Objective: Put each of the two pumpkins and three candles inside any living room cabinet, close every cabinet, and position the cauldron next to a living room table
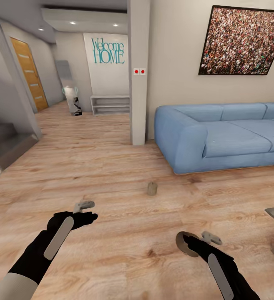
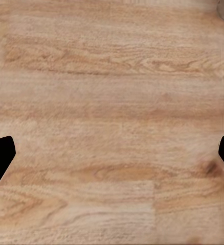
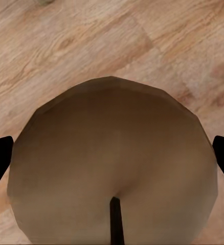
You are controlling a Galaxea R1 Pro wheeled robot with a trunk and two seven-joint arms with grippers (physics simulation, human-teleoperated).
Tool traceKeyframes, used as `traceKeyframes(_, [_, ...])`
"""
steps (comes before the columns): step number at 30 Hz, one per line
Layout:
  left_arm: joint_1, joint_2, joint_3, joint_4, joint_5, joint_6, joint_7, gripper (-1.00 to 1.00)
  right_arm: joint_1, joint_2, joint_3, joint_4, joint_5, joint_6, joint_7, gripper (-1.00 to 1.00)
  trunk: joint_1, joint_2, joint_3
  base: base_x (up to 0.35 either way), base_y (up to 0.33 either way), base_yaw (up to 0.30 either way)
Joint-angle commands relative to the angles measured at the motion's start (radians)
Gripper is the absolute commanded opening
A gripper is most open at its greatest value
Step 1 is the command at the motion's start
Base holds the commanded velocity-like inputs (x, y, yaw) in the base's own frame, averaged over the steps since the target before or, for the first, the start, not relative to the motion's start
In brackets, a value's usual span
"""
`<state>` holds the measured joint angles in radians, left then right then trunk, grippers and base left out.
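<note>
The right pincer (image 1: 197,243) pinches a candle (image 3: 112,168), apparently by its rim, the left pincer (image 1: 83,210) hangs spread and empty, and a second candle (image 1: 152,188) stands on the floor (image 1: 124,158) ahead; next, carry the load to a cabinet.

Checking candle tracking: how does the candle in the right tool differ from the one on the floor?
The held candle sits tilted between the right tool's fingers; the floor candle stands upright, free, ahead near the sofa. Held one looks browner, the floor one greyer. Both are short stubby cylinders.
</note>
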<state>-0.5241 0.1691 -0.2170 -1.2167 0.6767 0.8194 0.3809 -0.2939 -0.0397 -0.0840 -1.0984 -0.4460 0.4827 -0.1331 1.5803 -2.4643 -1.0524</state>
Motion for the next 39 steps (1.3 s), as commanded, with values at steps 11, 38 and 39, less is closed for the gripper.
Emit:
traceKeyframes(11, [0.0, 0.001, -0.002, -0.001, 0.01, 0.001, 0.01, 1.0, -0.001, 0.001, 0.002, -0.002, -0.004, -0.011, -0.009, -1.0, 0.0, 0.0, -0.001, 0.337, 0.0, -0.041])
traceKeyframes(38, [0.0, 0.001, -0.002, -0.001, 0.01, 0.001, 0.01, 1.0, -0.001, 0.001, 0.002, -0.001, -0.013, -0.029, -0.008, -1.0, 0.0, 0.0, 0.002, 0.337, 0.0, -0.153])
traceKeyframes(39, [0.0, 0.001, -0.002, -0.001, 0.01, 0.001, 0.01, 1.0, -0.001, 0.001, 0.002, -0.002, -0.012, -0.029, -0.008, -1.0, 0.0, 0.0, 0.002, 0.337, 0.0, -0.145])
